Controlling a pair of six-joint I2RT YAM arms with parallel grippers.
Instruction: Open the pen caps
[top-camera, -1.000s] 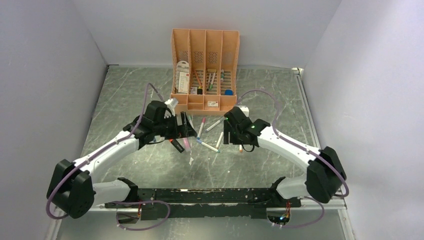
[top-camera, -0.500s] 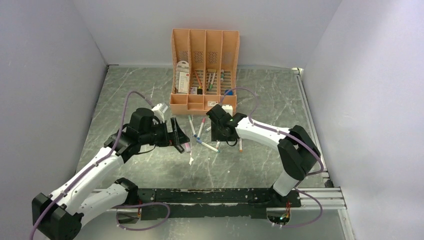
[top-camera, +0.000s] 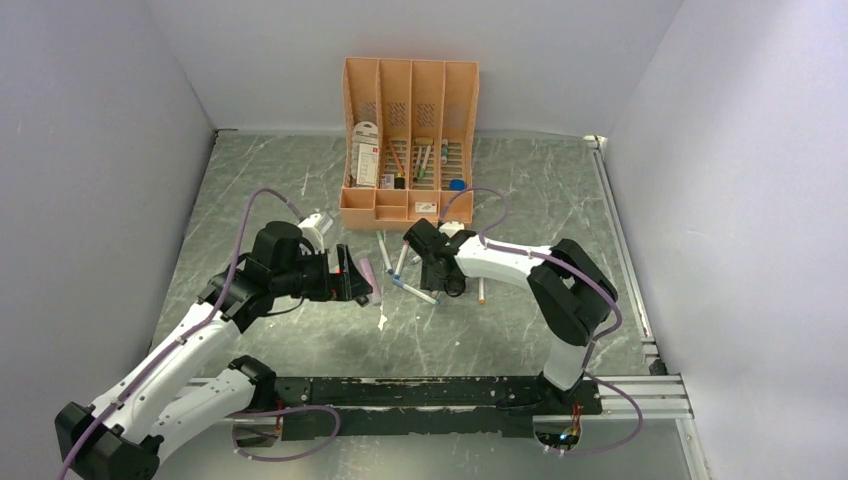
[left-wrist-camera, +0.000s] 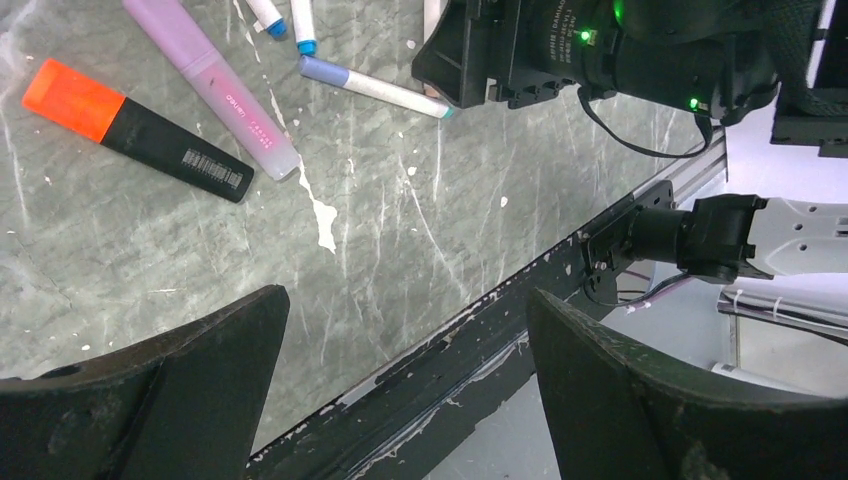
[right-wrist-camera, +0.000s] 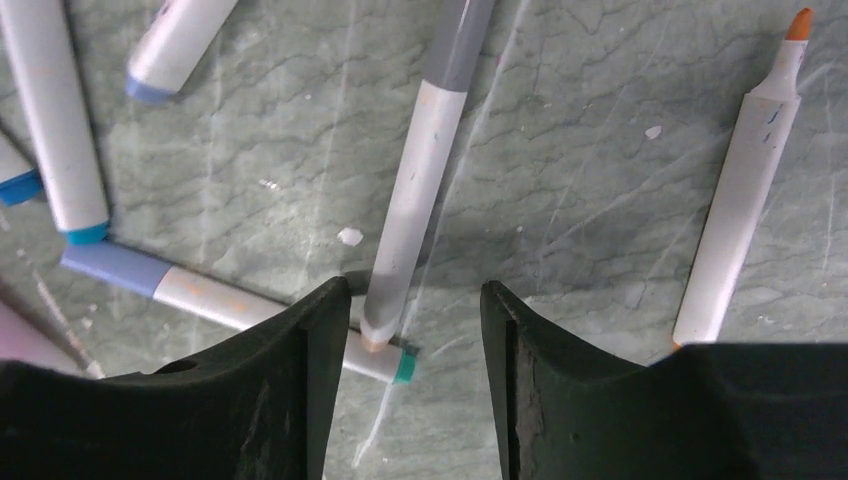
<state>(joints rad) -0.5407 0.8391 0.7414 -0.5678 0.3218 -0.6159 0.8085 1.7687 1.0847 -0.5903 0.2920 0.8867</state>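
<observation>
Several pens lie in a loose cluster (top-camera: 402, 268) in front of the organizer. My right gripper (right-wrist-camera: 415, 300) (top-camera: 434, 268) hangs open, straddling the end of a slim white marker (right-wrist-camera: 420, 190) with a grey cap (right-wrist-camera: 465, 40). That end sits close to the left finger without being pinched. Under it lies a marker with a periwinkle cap (right-wrist-camera: 112, 268) and a green end. An uncapped orange-tipped marker (right-wrist-camera: 740, 210) lies to the right. My left gripper (left-wrist-camera: 405, 310) (top-camera: 360, 284) is wide open and empty, high above the middle of the table. Beyond it lie a black highlighter with an orange cap (left-wrist-camera: 75, 98) and a lilac highlighter (left-wrist-camera: 215, 90).
The peach desk organizer (top-camera: 410, 205) stands at the back with its own pens and cards. The black rail (left-wrist-camera: 480, 350) runs along the table's near edge. White walls close in left, right and behind. Two more white markers with blue ends (right-wrist-camera: 60, 140) lie left of my right gripper.
My right gripper has swung left over the pen cluster and its jaws have narrowed. My left arm has drawn back to the left, its gripper staying wide open.
</observation>
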